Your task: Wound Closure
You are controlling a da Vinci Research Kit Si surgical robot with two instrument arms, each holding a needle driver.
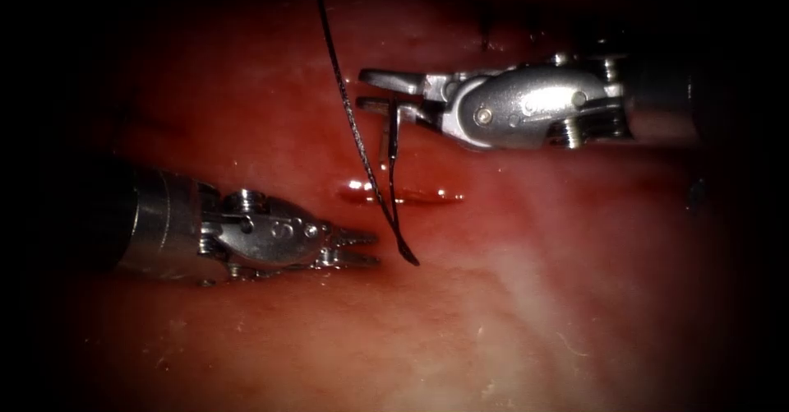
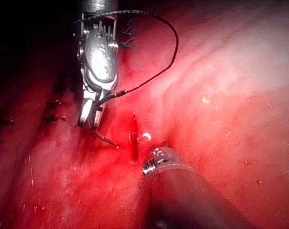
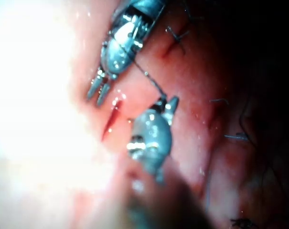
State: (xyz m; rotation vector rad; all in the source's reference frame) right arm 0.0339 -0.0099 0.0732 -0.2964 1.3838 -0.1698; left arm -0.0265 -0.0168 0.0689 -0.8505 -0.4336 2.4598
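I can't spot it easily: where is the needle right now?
In the endoscope view, the needle hangs from the right gripper, its tip near the cut, beside the thread.

The tissue (image 1: pixel 534 297) is wet red, paling to a mottled pinkish white toward 4 o'clock, with small white glints. The cut (image 1: pixel 403 195) is a darker red slit with bright specks of shine. The needle (image 1: pixel 393 182) is dark and thin, the thread (image 1: pixel 345 99) black. Both the left tool (image 1: pixel 362 248) and the right tool (image 1: pixel 380 91) are polished silver on dark shafts. Dark stitches (image 2: pixel 53 102) band the red tissue.
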